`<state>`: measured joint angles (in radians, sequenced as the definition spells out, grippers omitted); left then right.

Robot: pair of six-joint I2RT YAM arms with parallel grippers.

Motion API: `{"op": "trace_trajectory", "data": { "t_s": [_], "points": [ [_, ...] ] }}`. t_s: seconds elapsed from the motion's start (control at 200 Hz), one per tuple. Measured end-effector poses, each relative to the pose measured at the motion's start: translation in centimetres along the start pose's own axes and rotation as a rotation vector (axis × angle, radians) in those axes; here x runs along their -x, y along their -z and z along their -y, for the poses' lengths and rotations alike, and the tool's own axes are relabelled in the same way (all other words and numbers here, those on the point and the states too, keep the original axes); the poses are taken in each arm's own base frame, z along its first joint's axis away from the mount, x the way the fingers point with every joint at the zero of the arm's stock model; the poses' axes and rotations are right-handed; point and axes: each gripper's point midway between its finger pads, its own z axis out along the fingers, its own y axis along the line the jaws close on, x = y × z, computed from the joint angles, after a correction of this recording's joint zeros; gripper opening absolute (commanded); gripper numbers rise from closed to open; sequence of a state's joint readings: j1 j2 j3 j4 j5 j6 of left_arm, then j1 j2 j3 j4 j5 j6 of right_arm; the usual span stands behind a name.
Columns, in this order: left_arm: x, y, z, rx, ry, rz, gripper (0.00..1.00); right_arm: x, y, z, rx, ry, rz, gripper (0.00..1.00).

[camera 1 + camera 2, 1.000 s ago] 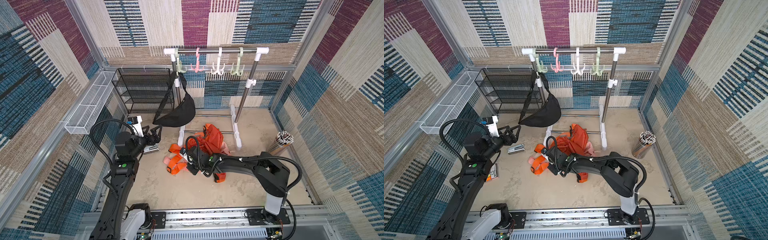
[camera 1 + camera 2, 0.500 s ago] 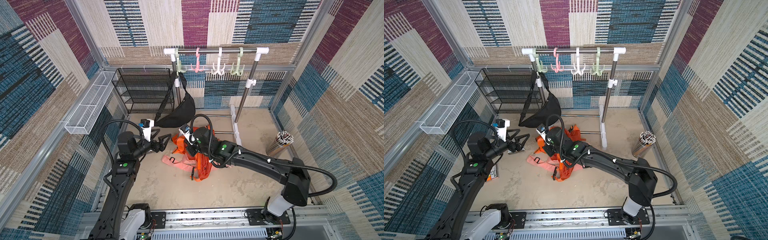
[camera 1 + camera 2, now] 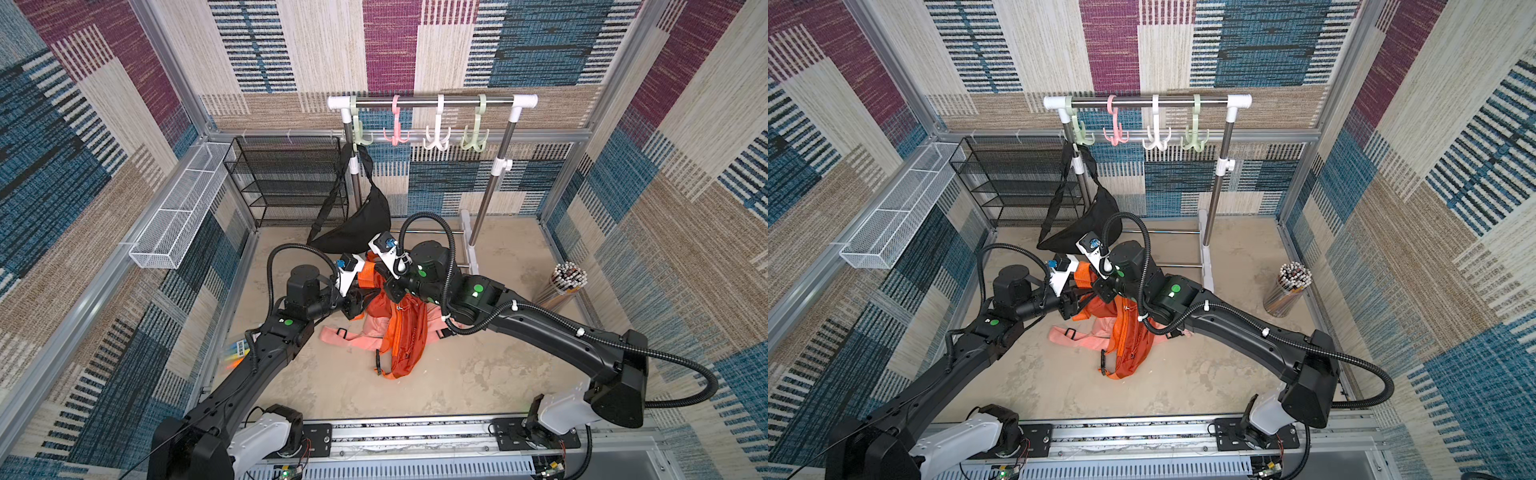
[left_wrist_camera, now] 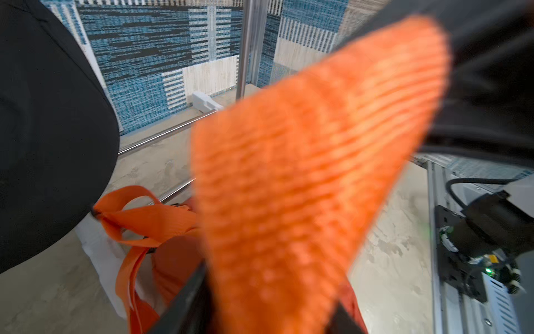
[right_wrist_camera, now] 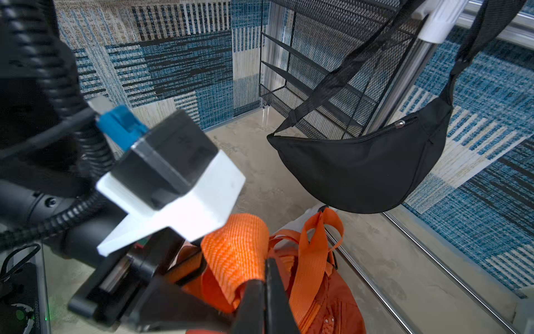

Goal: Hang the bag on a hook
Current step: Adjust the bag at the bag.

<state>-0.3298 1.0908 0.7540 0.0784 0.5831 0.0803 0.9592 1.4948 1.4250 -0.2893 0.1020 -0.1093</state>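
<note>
Sandy floor (image 3: 332, 395) lies open out front, and both arms lean in low, the right tool (image 5: 264, 274) pinching the orange bag (image 3: 399, 332) by its strap (image 5: 234, 248) and the left tool closing around it.

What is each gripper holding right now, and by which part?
Right gripper is shut on the wide webbing strap of the orange bag. Left gripper has that strap between its jaws; whether it grips cannot be told.

A blurred orange strap (image 4: 303, 173) fills my left wrist view, cut off at its edges; in both top views the jaws of my left gripper (image 3: 360, 300) look too small to judge
</note>
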Motion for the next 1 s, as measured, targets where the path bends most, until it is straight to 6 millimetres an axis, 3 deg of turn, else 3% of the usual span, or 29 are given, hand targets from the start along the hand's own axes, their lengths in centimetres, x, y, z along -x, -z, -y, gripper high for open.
{"op": "trace_trajectory", "data": {
  "t_s": [0.11, 0.205, 0.436, 0.536, 0.566, 0.611, 0.701, 0.811, 0.917, 1.002],
  "points": [
    [2.1, 0.8, -0.6, 0.061, -0.043, 0.026, 0.0, -0.3, 0.6, 1.0, -0.003, -0.019, 0.008, 0.0],
    [4.9, 2.4, 0.4, 0.062, -0.103, 0.075, 0.0, 0.0, 1.7, 2.3, -0.012, -0.055, 0.043, 0.0],
    [10.8, 5.6, 3.4, -0.002, -0.189, 0.131, 0.0, 3.8, 4.6, 2.4, 0.071, -0.089, 0.202, 0.0],
    [11.7, 5.5, 4.9, -0.068, -0.183, 0.114, 0.2, 4.0, 5.2, 2.5, 0.078, -0.107, 0.225, 0.0],
    [11.5, 5.2, 5.2, -0.086, -0.176, 0.1, 0.26, 3.6, 5.3, 2.7, 0.074, -0.114, 0.223, 0.0],
    [11.0, 4.6, 5.6, -0.117, -0.171, 0.081, 0.43, 2.3, 5.3, 3.3, 0.045, -0.128, 0.195, 0.0],
    [9.5, 3.4, 6.1, -0.171, -0.161, 0.04, 0.59, -2.4, 4.8, 4.4, -0.012, -0.182, 0.084, 0.0],
    [4.2, 1.2, 5.8, -0.219, -0.102, -0.091, 0.6, -7.4, 5.0, 4.2, -0.023, -0.234, -0.023, 0.0],
    [-0.6, -0.1, 5.0, -0.218, -0.059, -0.214, 0.54, -10.3, 5.0, 4.4, -0.039, -0.275, -0.075, 0.0],
    [-3.0, -0.6, 4.4, -0.198, -0.038, -0.279, 0.48, -12.2, 4.8, 4.8, -0.061, -0.302, -0.112, 0.0]
  ]
}}
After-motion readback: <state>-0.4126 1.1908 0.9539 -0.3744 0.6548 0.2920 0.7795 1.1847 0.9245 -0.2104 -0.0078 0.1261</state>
